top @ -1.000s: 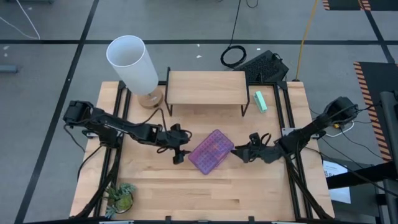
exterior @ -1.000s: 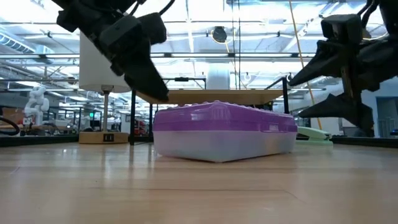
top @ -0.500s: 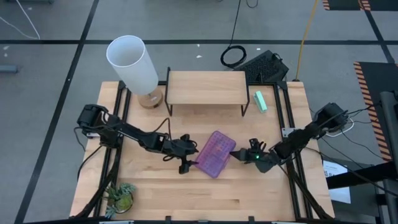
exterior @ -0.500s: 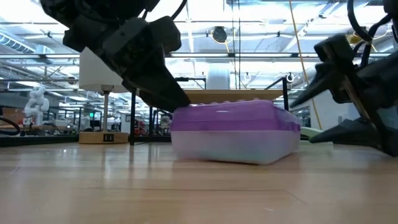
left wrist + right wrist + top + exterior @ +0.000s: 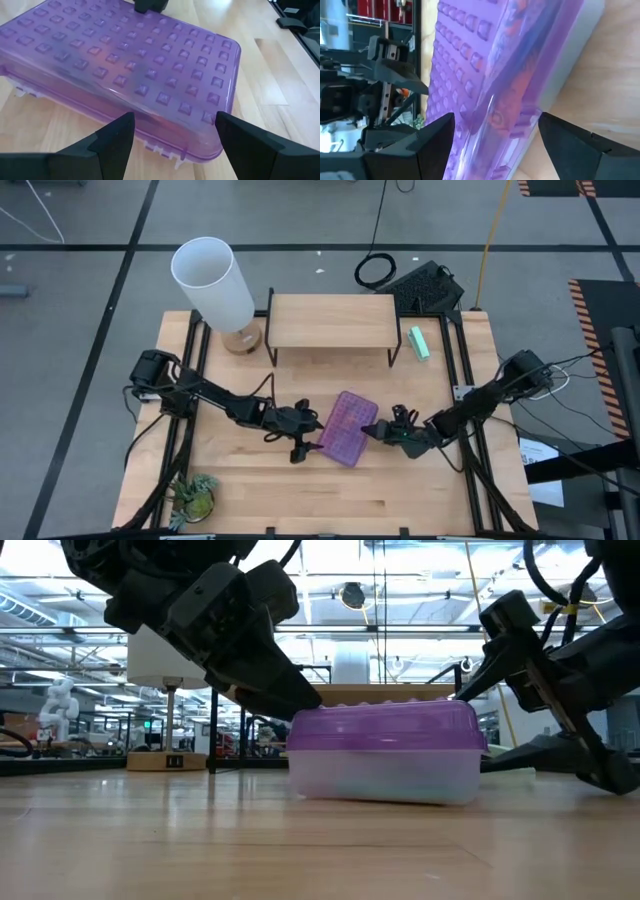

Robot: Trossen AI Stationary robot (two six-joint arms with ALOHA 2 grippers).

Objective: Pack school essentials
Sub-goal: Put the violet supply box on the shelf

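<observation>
now left gripper and right gripper flank purple case.

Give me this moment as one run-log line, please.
object: purple case, lid shut, on table | left tool: open, at case's left side | right tool: open, at case's right side | neither gripping

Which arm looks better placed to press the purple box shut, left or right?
Probably the left. The left gripper sits open at the purple box, reaching over its studded lid. The right gripper, also open, faces only its side edge.
</observation>
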